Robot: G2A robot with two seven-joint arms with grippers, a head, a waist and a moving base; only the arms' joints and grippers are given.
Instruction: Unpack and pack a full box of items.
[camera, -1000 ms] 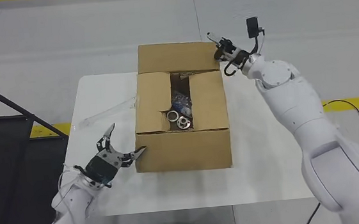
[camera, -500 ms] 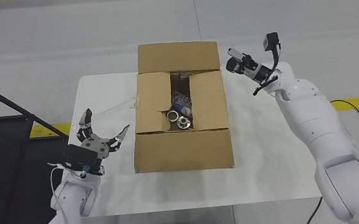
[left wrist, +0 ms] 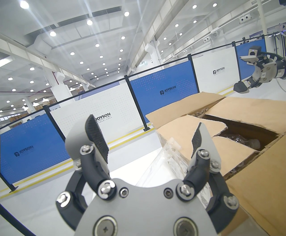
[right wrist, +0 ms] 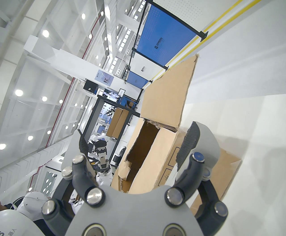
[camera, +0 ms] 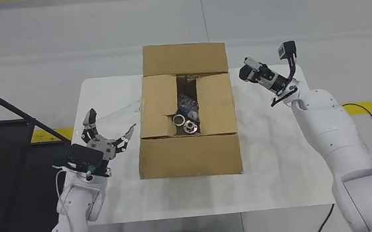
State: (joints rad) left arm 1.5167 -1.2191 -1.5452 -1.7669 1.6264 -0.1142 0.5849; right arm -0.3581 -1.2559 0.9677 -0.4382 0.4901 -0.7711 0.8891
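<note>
Box (camera: 189, 152): on bench (camera: 277, 168), flaps partly open.
Left end effector (camera: 111, 122): released, beside box.
Right end effector (camera: 245, 69): released, near box's far corner.

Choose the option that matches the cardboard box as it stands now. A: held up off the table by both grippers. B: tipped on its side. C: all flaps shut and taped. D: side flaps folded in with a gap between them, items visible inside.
D: in the top view the cardboard box sits upright on the table, its side flaps leaving a gap where metal rings show.
</note>
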